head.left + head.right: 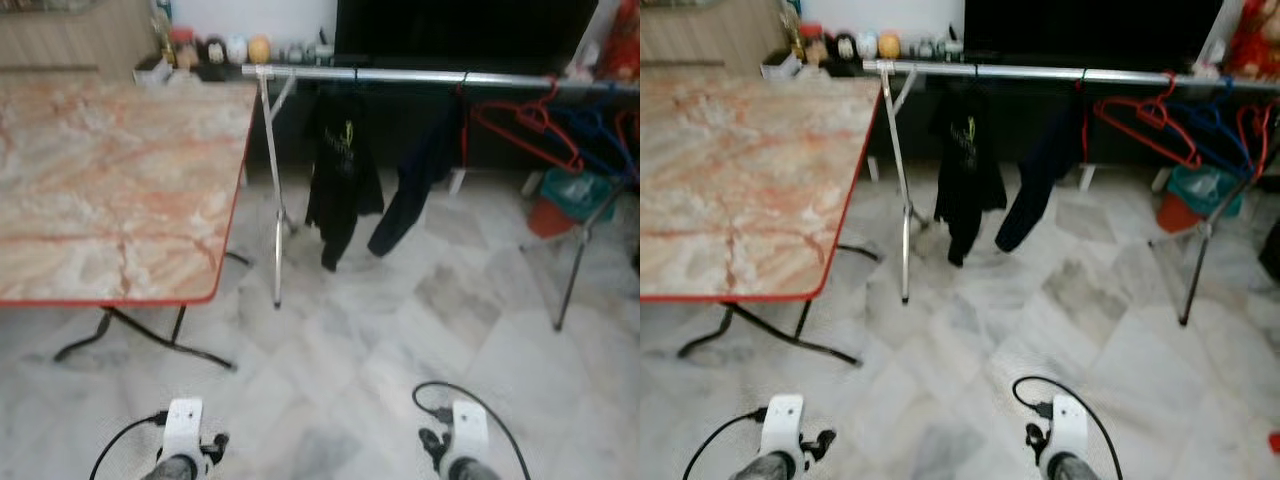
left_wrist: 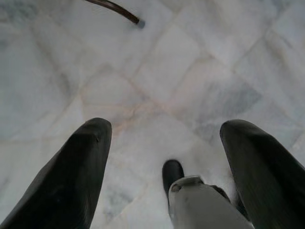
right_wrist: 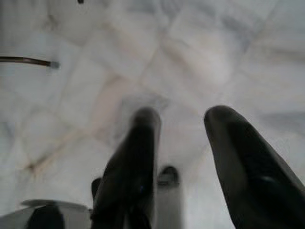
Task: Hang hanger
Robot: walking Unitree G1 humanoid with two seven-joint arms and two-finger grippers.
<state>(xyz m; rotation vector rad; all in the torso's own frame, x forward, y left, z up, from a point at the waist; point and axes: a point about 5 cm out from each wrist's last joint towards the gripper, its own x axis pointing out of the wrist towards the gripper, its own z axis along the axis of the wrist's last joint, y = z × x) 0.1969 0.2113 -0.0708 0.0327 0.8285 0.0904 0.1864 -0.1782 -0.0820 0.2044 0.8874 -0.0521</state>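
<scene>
Barely begun, by the look of it: left gripper (image 2: 162, 157) and right gripper (image 3: 183, 143) hanging low over the marble floor (image 1: 350, 370), fingers spread, gripping nothing. No hanger in hand yet. Red hangers (image 1: 525, 125) already hooked on the silver rail (image 1: 420, 76) toward the right, beside the blue ones (image 1: 590, 135) and two dark garments (image 1: 340, 170). Long axis running roughly along the rail, hooks up. Desk (image 1: 110, 190) to the left. Approach, pick and hang all left.

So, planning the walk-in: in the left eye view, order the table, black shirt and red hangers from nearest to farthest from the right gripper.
1. Table, across on the left.
2. Black shirt, hanging ahead, slightly left.
3. Red hangers, far right on the rail.
The first two are close.
</scene>
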